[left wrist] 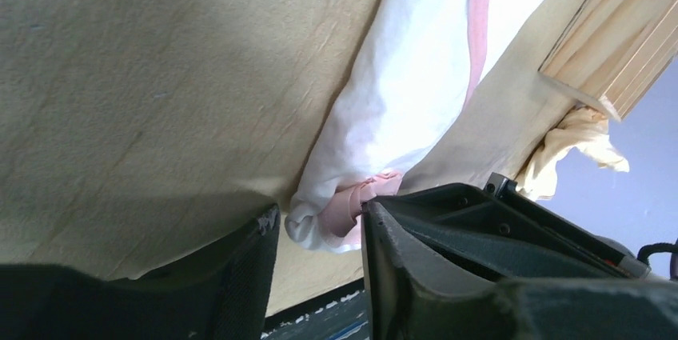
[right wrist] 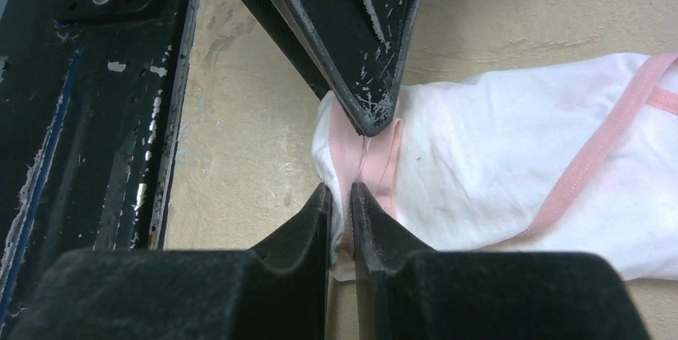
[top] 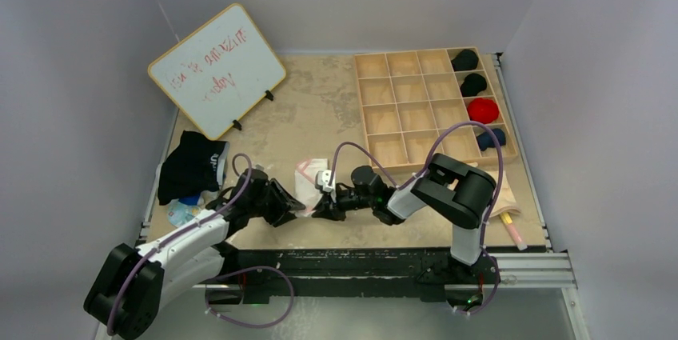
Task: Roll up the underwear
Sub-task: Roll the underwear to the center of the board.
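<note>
To the left, a dark clothes heap [top: 188, 166] lies well apart. The left gripper [left wrist: 318, 214] has its jaws apart around the near end of the underwear [right wrist: 496, 156], which lies on the desk [top: 320, 108] close to its near edge. The right gripper [right wrist: 341, 192] is pinched onto the pink band there. Both should take the hem level and turn it tightly towards the far side, where bare desk lies. The black rail [right wrist: 96, 116] crowds the near side, and the compartment tray [top: 357, 100] stands far right.
</note>
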Available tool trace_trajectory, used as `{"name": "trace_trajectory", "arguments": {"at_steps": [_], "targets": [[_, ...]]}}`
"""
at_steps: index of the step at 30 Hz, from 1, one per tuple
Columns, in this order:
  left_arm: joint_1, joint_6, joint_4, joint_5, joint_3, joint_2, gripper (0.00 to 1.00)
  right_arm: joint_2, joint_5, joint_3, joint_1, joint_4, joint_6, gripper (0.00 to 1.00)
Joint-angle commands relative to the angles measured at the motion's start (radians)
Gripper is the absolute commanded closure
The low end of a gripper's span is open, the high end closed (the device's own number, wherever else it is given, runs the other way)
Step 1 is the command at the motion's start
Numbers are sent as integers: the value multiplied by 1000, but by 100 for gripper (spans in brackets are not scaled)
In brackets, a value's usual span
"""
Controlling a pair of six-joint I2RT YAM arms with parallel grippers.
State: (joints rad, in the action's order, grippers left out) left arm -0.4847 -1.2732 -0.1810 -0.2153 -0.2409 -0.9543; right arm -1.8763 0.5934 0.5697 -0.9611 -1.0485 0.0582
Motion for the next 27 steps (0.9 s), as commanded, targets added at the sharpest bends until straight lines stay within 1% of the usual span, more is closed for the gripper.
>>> {"name": "trace_trajectory", "arguments": {"at_steps": [1,7,10,12,13,16,18,20,22,25,27], "targets": [[-1,-9,-3,110,61,-36,63,-22,-10,-26,1,31,-19,83],[-2,1,71,119,67,-122,76,-16,1,-26,0,12,-11,81],[-2,10,72,134,66,-138,87,-8,2,-37,0,-5,1,79],[-1,19,70,128,62,-130,98,16,-30,-45,0,-5,35,71],[-2,24,64,126,56,-125,100,36,-50,-50,-1,2,75,65],[-2,38,27,113,25,-111,100,108,-95,-62,-8,57,183,50],[-2,51,-11,107,-5,-106,100,166,-155,-59,-34,137,296,45],[-2,57,-49,103,-32,-103,100,214,-230,-41,-68,241,417,42],[-2,60,-69,96,-48,-97,100,246,-275,-28,-96,312,496,41],[-2,61,-90,89,-66,-89,100,266,-367,-25,-140,320,580,40],[-2,64,-99,85,-74,-90,100,268,-389,-24,-158,316,624,39]]}}
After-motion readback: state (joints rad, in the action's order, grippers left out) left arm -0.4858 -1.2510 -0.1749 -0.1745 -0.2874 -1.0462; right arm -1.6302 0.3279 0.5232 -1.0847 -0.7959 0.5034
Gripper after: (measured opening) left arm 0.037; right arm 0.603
